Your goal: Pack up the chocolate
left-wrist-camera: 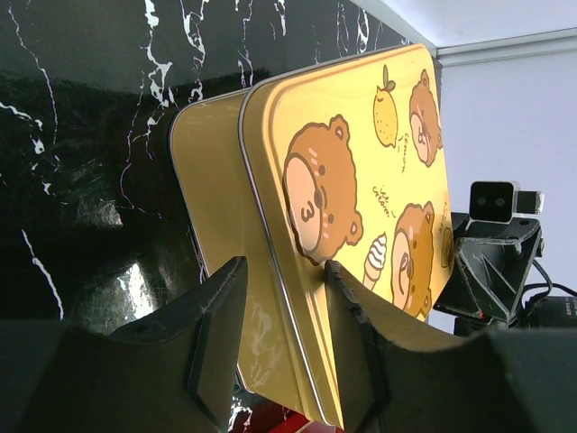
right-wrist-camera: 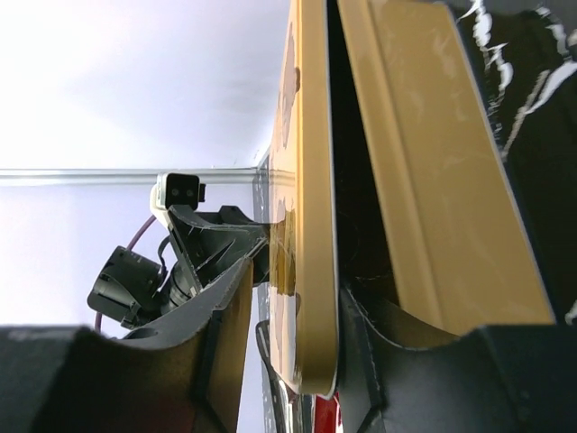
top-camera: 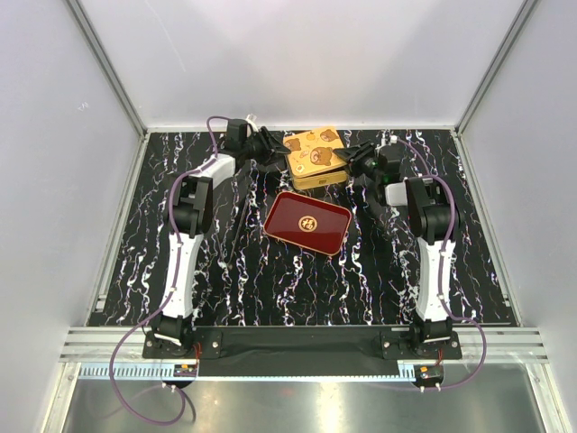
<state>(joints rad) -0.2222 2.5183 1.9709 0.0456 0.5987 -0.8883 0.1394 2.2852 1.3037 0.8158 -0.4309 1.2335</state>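
No chocolate shows in any view. The gold tin (top-camera: 315,159) with a bear-print lid (left-wrist-camera: 361,153) stands at the back middle of the table. Its lid is raised off the base (right-wrist-camera: 433,153) on the right side. My left gripper (top-camera: 274,148) reaches the tin's left edge, and in the left wrist view it (left-wrist-camera: 284,268) is closed over lid and base together. My right gripper (top-camera: 354,163) is at the tin's right edge. In the right wrist view it (right-wrist-camera: 296,281) straddles the lid's rim (right-wrist-camera: 315,180), one finger under the lid, a gap at the other finger.
The glossy red tray (top-camera: 306,222) lies just in front of the tin, mid-table. The table is black marble (top-camera: 234,271) with white walls on three sides. Each wrist camera sees the other gripper beyond the tin.
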